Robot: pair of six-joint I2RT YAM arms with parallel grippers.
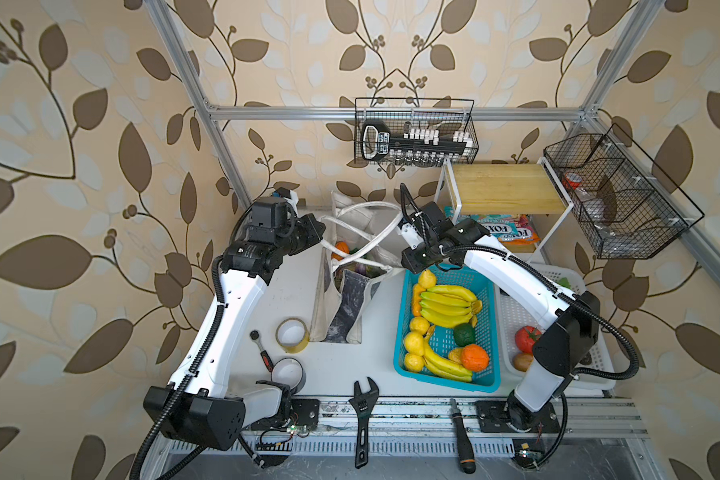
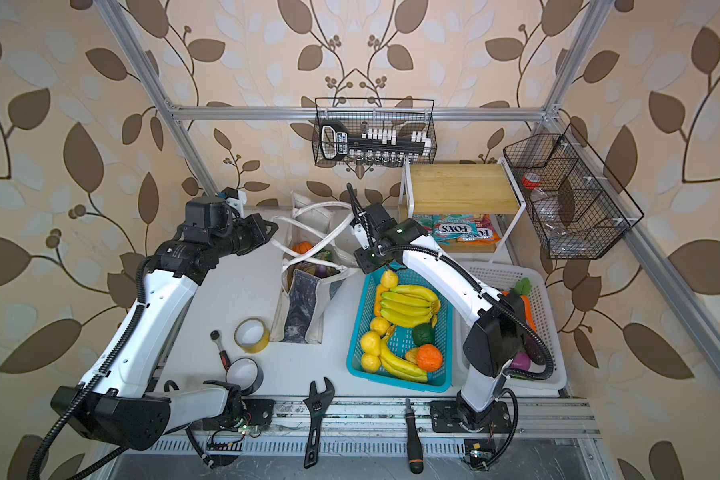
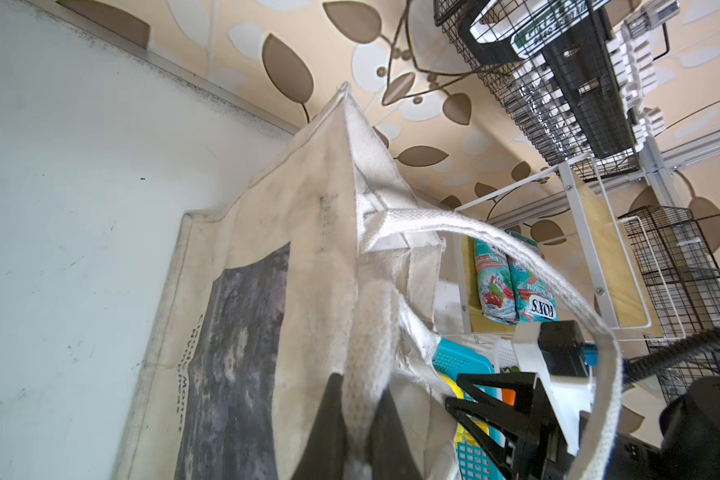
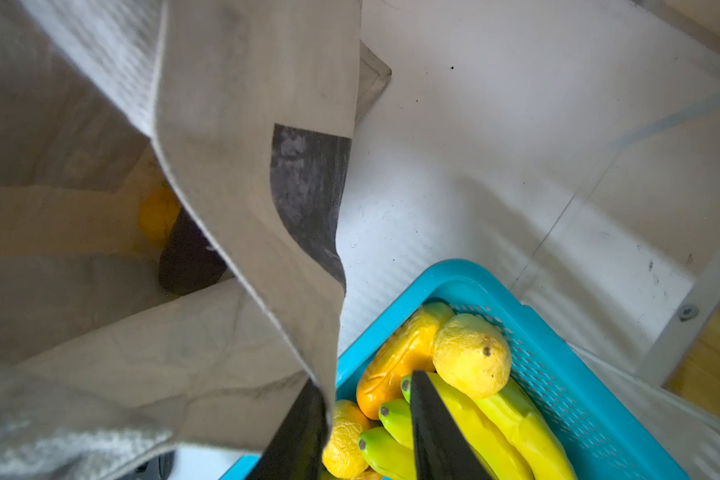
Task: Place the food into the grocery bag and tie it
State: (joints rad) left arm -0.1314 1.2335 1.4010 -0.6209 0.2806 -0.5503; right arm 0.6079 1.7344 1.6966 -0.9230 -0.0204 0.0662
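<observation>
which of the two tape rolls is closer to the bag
The yellowish tape roll, lying right by the foot of the grocery bag. The dark-rimmed tape roll sits farther from it.

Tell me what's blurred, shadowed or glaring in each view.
Left wrist view: the handle in the left end effector is blurred, close to the lens. Right wrist view: the grocery bag is soft, its inside dim. Both top views: sharp, bananas glossy.

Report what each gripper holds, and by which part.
The left gripper is shut on a white loop handle of the grocery bag. The right gripper is open beside the bag's rim, holding nothing.
</observation>
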